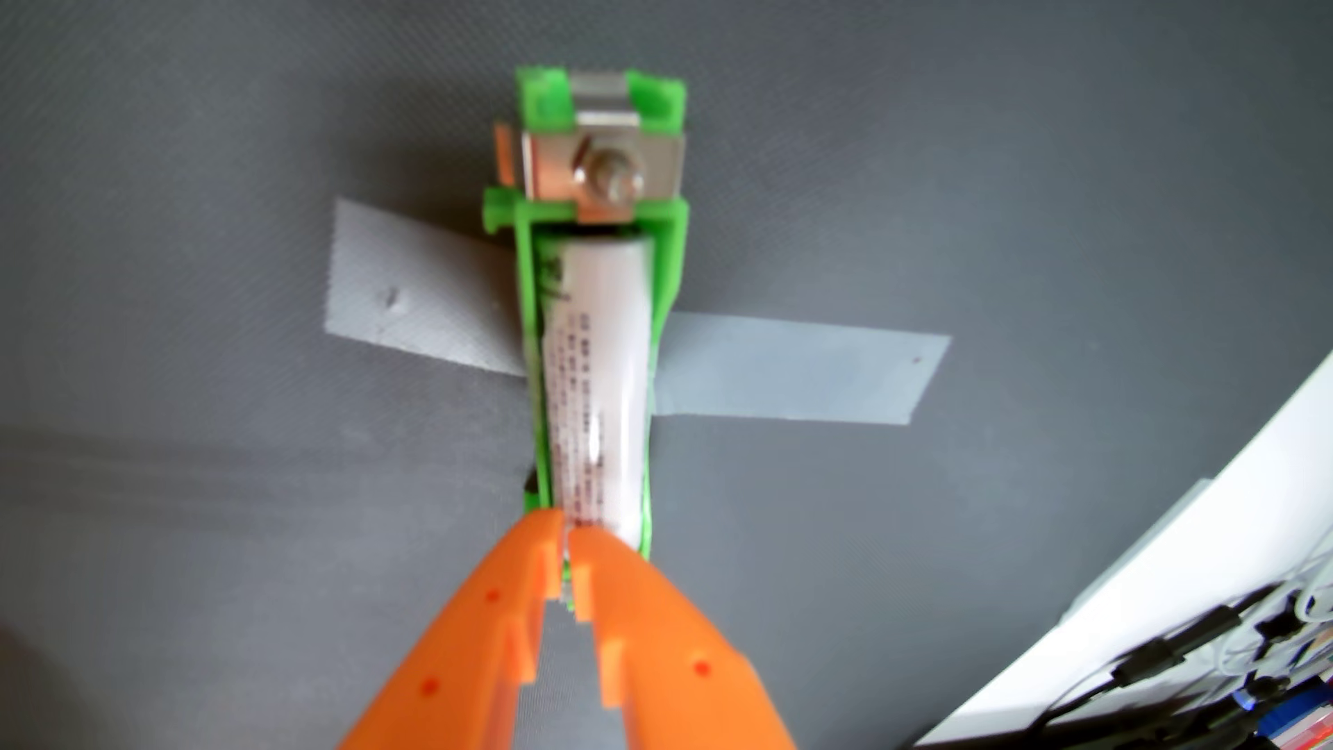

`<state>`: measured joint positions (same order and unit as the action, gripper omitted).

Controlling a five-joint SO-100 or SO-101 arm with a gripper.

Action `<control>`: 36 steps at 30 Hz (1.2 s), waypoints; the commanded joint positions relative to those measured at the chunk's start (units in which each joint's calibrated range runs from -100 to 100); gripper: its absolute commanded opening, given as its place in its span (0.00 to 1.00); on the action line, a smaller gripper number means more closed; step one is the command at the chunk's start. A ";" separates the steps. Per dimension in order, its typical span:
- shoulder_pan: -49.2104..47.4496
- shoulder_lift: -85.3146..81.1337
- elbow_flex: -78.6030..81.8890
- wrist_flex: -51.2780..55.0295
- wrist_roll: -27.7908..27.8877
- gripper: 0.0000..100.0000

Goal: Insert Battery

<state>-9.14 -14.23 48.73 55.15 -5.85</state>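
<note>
A: Where's your battery [602,389]?
B: In the green holder [667,278], mid-mat [216,216], long axis running straight away from your gripper [570,537].
A: Fingers?
B: Tips nearly closed, pressing batt's near end; not clamping it.

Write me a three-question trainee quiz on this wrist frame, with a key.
1. True or false: the white cylindrical battery lies lengthwise inside the green plastic battery holder.
2. What fixes the holder to the dark grey mat? A) strips of grey tape B) a clamp C) a magnet
3. Fill in: the orange two-finger gripper has its jaws closed together at the battery's ____ end in the wrist view.

Key:
1. True. Its far end sits by the metal contact plate with a bolt.
2. A, the grey tape strips run out to both sides.
3. Near (lower) end; whether they pinch or only press it cannot be told.
</note>
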 commanded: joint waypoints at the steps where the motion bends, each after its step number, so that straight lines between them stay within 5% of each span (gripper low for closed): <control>1: -0.07 -7.32 0.39 0.32 0.19 0.01; 8: 0.87 -16.33 2.46 4.89 0.24 0.01; 15: 14.57 -27.25 4.08 6.92 2.91 0.01; 36: 23.07 -67.35 36.50 -0.02 5.13 0.01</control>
<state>12.00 -77.87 84.18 55.65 -1.97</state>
